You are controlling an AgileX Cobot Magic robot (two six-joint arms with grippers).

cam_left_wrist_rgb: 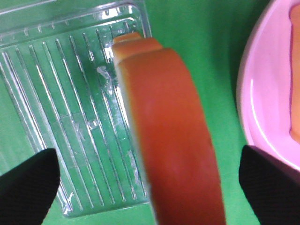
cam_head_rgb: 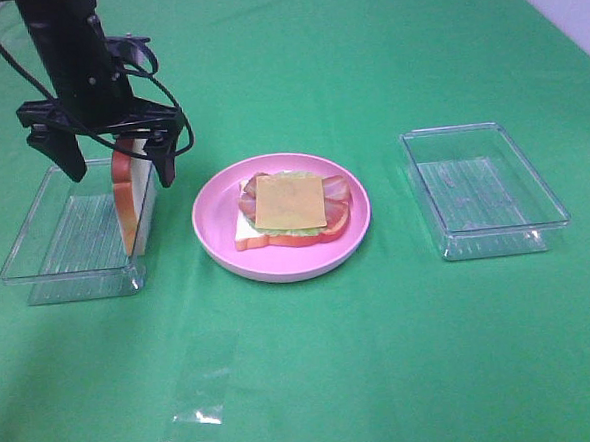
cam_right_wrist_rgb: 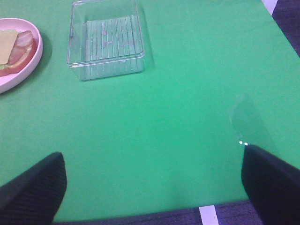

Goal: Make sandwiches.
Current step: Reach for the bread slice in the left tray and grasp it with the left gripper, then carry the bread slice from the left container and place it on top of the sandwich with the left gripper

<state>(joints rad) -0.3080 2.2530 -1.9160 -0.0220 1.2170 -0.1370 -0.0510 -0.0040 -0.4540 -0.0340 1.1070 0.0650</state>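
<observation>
The left end effector (cam_head_rgb: 117, 164) hangs from its black arm (cam_head_rgb: 72, 44), which comes down steeply from the upper left of the high view, fingers pointing downward. Its jaws stand wide apart, one finger (cam_head_rgb: 71, 160) over the left clear tray (cam_head_rgb: 36, 237) and the other beyond the tray's right wall. Between them, clear of both fingers, a bread slice (cam_head_rgb: 126, 196) stands on edge at the right side of that tray, its orange-brown crust (cam_left_wrist_rgb: 173, 136) facing up toward the wrist camera and its white face (cam_head_rgb: 144, 210) turned toward the plate. In the left wrist view the two black fingertips sit at the lower corners, with the crust running between them and green cloth showing on either side.

Just right of the tray, the round pink plate (cam_head_rgb: 216, 241) rests on the green surface (cam_head_rgb: 383, 356). It carries the open sandwich (cam_head_rgb: 289, 209): a white bread slice at the bottom, green lettuce, reddish-brown bacon strips (cam_head_rgb: 338, 190) and a yellow square of cheese (cam_head_rgb: 290, 202) on top.

Well to the right of the plate lies a second clear tray (cam_head_rgb: 483, 189). The right end effector (cam_right_wrist_rgb: 152, 187) is outside the high view; its wrist view shows both black fingertips far apart above bare green cloth, holding nothing, with that second tray (cam_right_wrist_rgb: 107, 40) and the plate's rim (cam_right_wrist_rgb: 28, 65) farther off. A flat clear plastic sheet (cam_head_rgb: 200, 392) lies on the surface nearer the camera.
</observation>
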